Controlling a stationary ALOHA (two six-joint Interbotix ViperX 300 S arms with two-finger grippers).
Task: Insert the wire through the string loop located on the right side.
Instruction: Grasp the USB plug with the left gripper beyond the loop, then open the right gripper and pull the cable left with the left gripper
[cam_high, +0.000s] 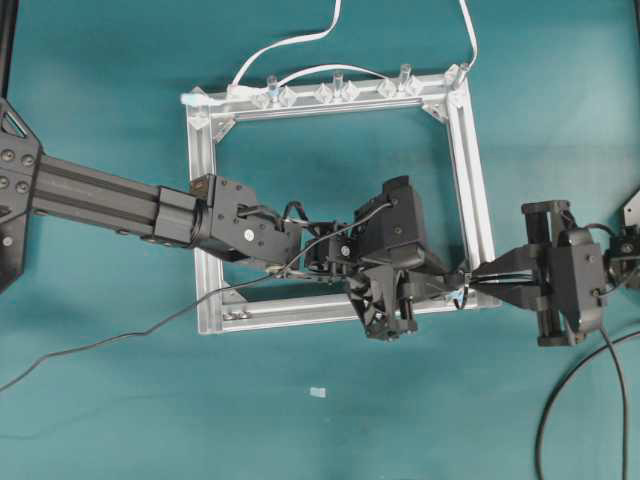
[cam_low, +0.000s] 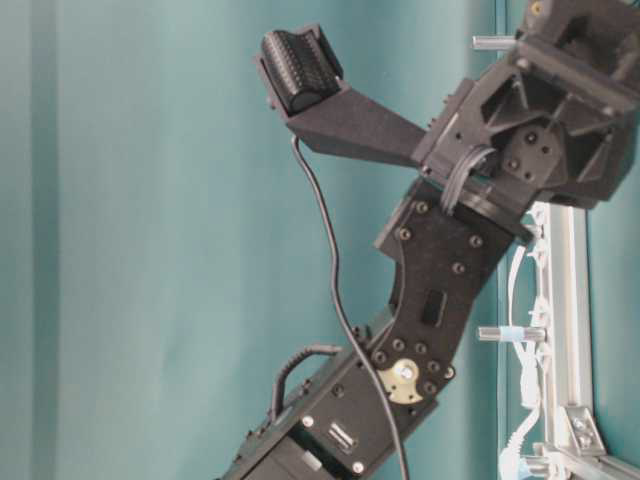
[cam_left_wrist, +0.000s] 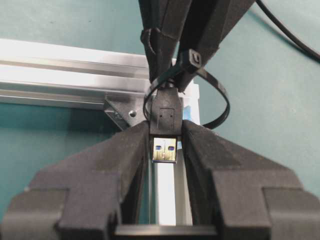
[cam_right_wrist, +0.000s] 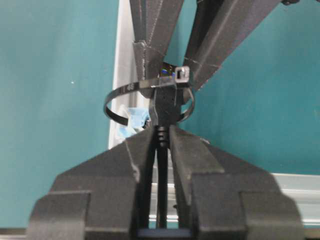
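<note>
At the frame's near right corner, our left gripper (cam_left_wrist: 165, 145) clamps the wire (cam_left_wrist: 165, 135), plug already through the string loop (cam_left_wrist: 220, 107); right gripper (cam_right_wrist: 161, 137) pinches the wire behind the plug; we must pull slack.

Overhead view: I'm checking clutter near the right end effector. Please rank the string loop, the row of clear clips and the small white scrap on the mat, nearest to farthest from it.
From the right end effector:
1. String loop, at its fingertips by the frame's lower right corner.
2. Small white scrap, lower left on the mat.
3. Clear clips, along the frame's top rail.
</note>
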